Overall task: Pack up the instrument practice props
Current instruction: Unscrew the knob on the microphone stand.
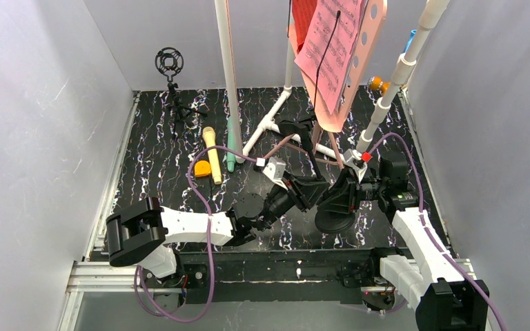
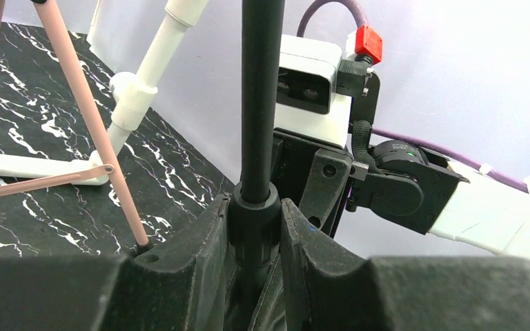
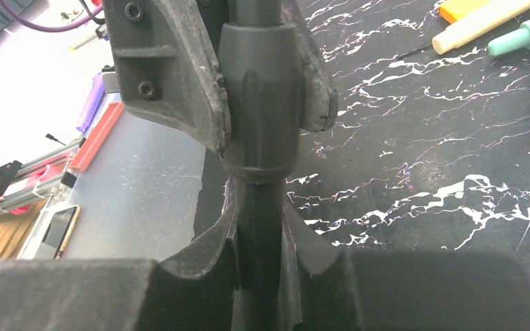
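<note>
The left pincer (image 2: 255,238) is clamped on a black round pole (image 2: 259,103), with both fingers pressed against the pole's thick collar. The right pincer (image 3: 259,272) is closed on the same pole just beside that collar. It faces the left one from the opposite side, so the two sets of fingers almost meet.

In the top view this takes place near the middle of the black white-veined counter (image 1: 152,158), a little toward 4 o'clock. A black round disc (image 1: 331,217) sits close by the two arms.

The pink hole-punched music stand (image 1: 371,41) stands at 1 o'clock, carrying pink sheet music (image 1: 331,65) and a red folder (image 1: 305,17). In the left wrist view a pink tripod leg (image 2: 96,131) has its foot on the counter at 9 o'clock from the left pincer.

The yellow microphone (image 1: 212,155) and the mint-green microphone (image 1: 229,157) lie side by side at 10 o'clock, near the white plastic pipe frame (image 1: 231,76).
</note>
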Motion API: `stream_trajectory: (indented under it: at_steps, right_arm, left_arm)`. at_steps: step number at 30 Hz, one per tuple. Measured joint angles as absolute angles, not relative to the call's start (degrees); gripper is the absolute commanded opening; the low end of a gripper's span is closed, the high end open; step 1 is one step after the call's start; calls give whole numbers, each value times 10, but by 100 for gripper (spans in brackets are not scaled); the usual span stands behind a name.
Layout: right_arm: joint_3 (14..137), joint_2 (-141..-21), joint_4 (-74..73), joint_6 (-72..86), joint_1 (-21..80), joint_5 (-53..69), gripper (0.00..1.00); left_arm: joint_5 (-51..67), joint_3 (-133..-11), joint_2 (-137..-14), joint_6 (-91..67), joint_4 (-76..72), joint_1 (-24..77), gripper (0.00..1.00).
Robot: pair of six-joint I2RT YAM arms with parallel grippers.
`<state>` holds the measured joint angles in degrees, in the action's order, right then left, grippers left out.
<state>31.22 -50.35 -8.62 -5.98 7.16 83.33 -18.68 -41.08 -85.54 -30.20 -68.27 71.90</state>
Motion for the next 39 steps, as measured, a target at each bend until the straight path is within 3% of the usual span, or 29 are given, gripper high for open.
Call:
stream_trajectory:
  at_steps: [1,2,5,8,12,19,29,39]
  right_arm:
    - [312,-503,-86,-60,72,833,1]
    - [312,-503,-86,-59,72,833,1]
    - [312,-503,-86,-57,72,833,1]
    - [312,-503,-89,-53,73,832,1]
    - [310,-503,-90,-53,73,833,1]
    - [307,-503,-106,-66,73,830,1]
    - [295,-503,-110,-77,73,828,1]
    - [294,-503,-111,-77,73,828,1]
  left_arm:
    - [-185,-410,-856,-305,-685,718,0]
    - [-182,-409,-857,-307,-686,717,8]
    - [-169,-404,-858,-319,-694,711,72]
    - [-134,-381,-857,-347,-731,694,89]
    - [-61,-334,-855,-370,-768,658,98]
    - [30,-309,-855,-340,-781,635,98]
    - [55,-353,-873,-321,-794,635,97]
    - [76,-372,-900,-339,-797,628,63]
